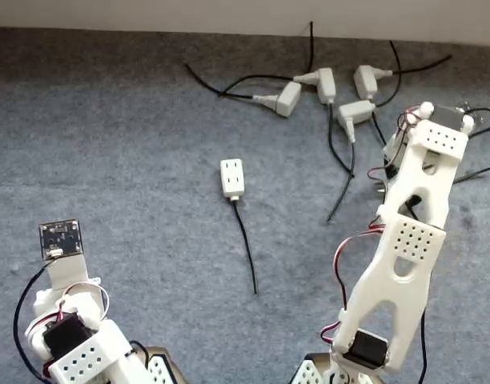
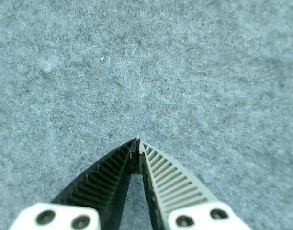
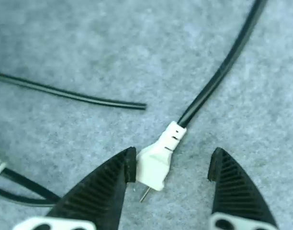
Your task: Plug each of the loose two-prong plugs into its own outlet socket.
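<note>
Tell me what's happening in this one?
The right arm is stretched to the far side of the grey carpet, its jaws open around a white two-prong plug on a black cord, not yet clamped. The left arm sits near its base with jaws shut on nothing. The white outlet block lies mid-table with nothing plugged in; more white plugs lie in a cluster beyond it.

Nothing legible appears anywhere, neither words, numbers nor signs. The white two-prong plastic plug (image 3: 157, 160) has two short dark marks on its neck by the cord, too small to tell as letters. The small dark square circuit board (image 1: 61, 238) shows only tiny unreadable specks.
</note>
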`<state>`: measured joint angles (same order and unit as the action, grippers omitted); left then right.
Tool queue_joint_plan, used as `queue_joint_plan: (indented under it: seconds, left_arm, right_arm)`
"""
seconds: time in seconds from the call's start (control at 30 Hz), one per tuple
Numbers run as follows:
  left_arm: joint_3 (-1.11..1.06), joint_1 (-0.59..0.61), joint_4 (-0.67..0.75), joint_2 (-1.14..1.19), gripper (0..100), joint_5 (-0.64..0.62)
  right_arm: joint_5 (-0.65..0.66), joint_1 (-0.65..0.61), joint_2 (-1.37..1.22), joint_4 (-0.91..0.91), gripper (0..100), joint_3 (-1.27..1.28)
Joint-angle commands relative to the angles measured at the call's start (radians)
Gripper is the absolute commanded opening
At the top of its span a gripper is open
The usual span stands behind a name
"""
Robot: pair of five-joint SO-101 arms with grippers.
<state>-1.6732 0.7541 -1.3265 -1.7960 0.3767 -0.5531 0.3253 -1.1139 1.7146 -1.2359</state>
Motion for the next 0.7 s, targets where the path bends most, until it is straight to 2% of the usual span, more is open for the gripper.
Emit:
queue_joint_plan:
  seconds: [0.0, 0.23, 0.47, 0.67]
  left_arm:
    - [0.002, -0.012, 0.0, -0.002, 1, -0.002]
    - [0.002, -0.012, 0.0, -0.002, 1, -0.002]
    - [0.002, -0.012, 0.0, -0.002, 1, -0.002]
    - [0.002, -0.012, 0.0, -0.002, 1, -0.002]
  right_arm:
    - [-0.071, 0.004, -0.021, 0.001, 23.5, -0.002]
    - [-0.063, -0.021, -0.058, 0.021, 4.8, -0.03]
    - [-0.038, -0.065, -0.056, 0.05, 4.5, -0.165]
    - [0.04, -0.228, -0.054, 0.051, 4.4, -0.239]
